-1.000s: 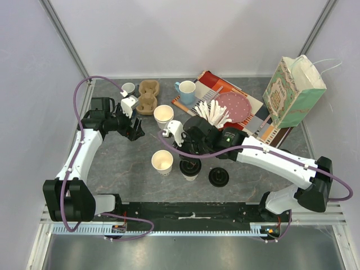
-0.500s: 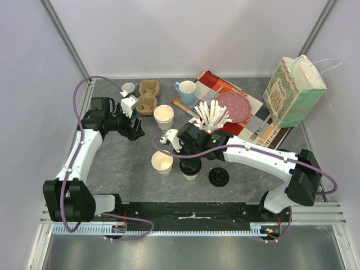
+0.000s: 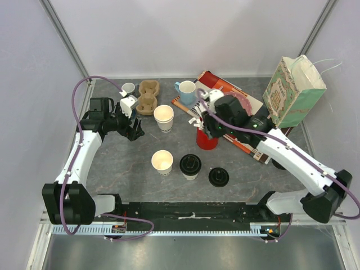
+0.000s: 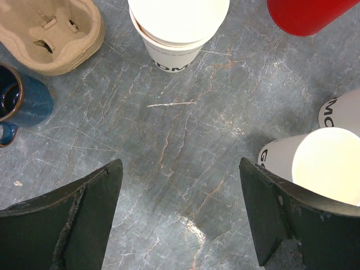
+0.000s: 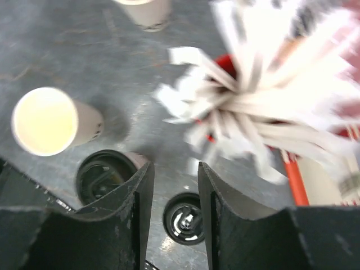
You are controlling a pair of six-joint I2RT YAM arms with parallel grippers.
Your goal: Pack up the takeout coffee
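**TAKEOUT COFFEE: HANDLING AND GRASP POINTS**

Found the left gripper (image 4: 179, 169) spread wide and empty, hovering above bare counter (image 4: 185, 129) left of the cups. Located a cardboard cup carrier (image 3: 147, 95) toward the back, just beyond that gripper. Located unlidded paper cups to its right: a rear stack of nested cups near the carrier and a front cup (image 3: 162, 162) nearer the arm bases. Located a lidded cup (image 3: 190, 166) upright just beside the front cup, not touching it. Located a loose black lid (image 3: 218, 177) flat on the counter just right of the lidded cup. Noted a red cup (image 3: 207, 139) of white sticks (image 5: 270, 112) behind that lid. Found the right gripper (image 5: 174, 169) raised over the red cup's area, parted by a narrow gap, holding nothing. Noted a paper bag (image 3: 295, 90) upright at far right, well apart from all cups.

Judged the cups light, thin-walled and easily crushed; could not tell fill level. Judged the walls smooth and tapered, hence prone to slipping in a loose hold. Recommended a grasp across the side wall, below rim or lid, with moderate squeeze only. Advised against lifting by the lid: press-fit, likely to pop off. Advised keeping each cup upright throughout. Rated the loose black lid thin and flat, best pinched at its edge.
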